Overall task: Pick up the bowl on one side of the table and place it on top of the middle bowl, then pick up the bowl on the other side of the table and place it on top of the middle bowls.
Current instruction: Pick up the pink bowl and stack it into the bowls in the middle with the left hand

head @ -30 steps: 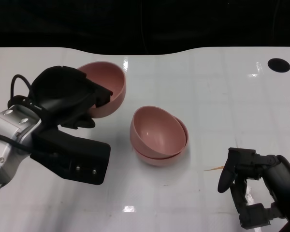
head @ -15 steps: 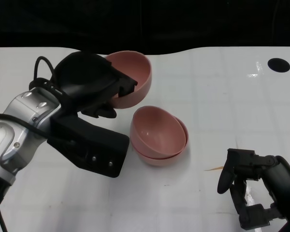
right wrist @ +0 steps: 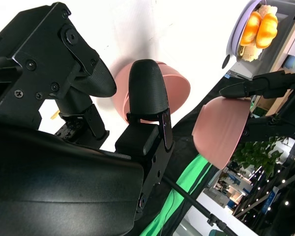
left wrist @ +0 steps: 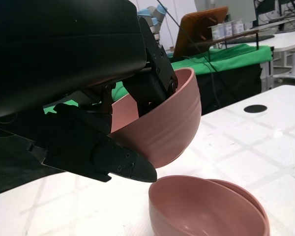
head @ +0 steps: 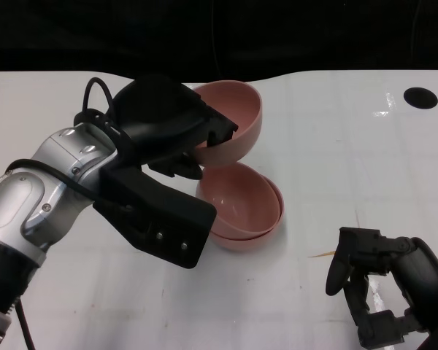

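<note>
1. the left hand [head: 168, 124] sits in the upper middle of the head view, its silver forearm running down to the lower left corner.
2. its fingers [left wrist: 152, 64] are clamped on the rim of a pink bowl [head: 233, 120], one finger inside the bowl and another [left wrist: 113, 157] under its outer wall.
3. the held bowl is off the white worktop [head: 350, 160], tilted, its opening facing up and toward the hand.
4. in the left wrist view the held bowl [left wrist: 162, 123] hangs above and apart from the stacked bowls [left wrist: 206, 206]; a clear gap shows between them.
5. the stacked bowls [head: 244, 208] stand at the centre of the head view, just below the held bowl: two pink bowls, one nested in the other, the inner one tipped so its rim stands higher on the left.
6. the right hand [head: 383, 281] rests in the lower right corner of the head view, near the worktop, holding nothing, its fingers [head: 339, 266] bent and apart.
7. a thin yellowish sliver [head: 321, 254] lies on the worktop just left of the right hand.
8. a dark round hole [head: 421, 97] marks the worktop at the upper right.
</note>
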